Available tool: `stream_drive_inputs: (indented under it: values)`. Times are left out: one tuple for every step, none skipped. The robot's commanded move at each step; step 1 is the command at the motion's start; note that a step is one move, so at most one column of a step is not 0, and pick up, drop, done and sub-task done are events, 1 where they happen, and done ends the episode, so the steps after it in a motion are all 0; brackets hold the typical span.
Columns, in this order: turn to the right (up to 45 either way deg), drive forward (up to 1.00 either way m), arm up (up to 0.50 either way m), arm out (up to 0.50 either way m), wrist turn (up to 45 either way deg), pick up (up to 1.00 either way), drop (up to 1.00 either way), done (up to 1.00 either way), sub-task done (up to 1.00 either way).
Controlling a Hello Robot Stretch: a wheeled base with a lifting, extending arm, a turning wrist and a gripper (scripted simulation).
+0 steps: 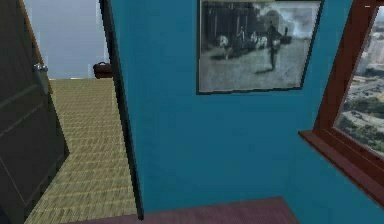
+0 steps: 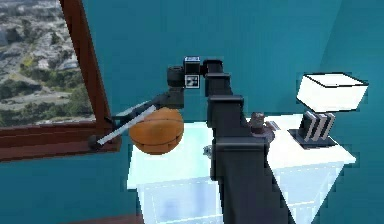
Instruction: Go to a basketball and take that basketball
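basketball (image 2: 157, 131) is right by the arm (image 2: 235, 140), just under the hand (image 2: 104, 138) and its thin fingers (image 2: 135, 118), at the left end of the white table (image 2: 300, 165). honestly can't tell if the hand's got a grip on it or the ball's resting on the table, they overlap. white-shaded lamp (image 2: 333, 90) on the table's right, brown-framed window (image 2: 50, 140) off left. looking ahead: teal wall (image 1: 220, 140), framed picture (image 1: 258, 45), dark door (image 1: 25, 110) standing open

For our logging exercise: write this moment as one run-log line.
gripper: at basketball; hold: cannot tell; basketball: by table edge, near window
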Motion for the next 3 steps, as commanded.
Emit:
stream_drive_inputs:
  values:
    - [0.0,0.0,0.0,0.0,45.0,0.0,0.0,0.0,0.0]
    - [0.0,0.0,0.0,0.0,12.0,0.0,0.0,0.0,0.0]
    - [0.0,0.0,-0.16,0.0,0.0,0.0,0.0,0.0,0.0]
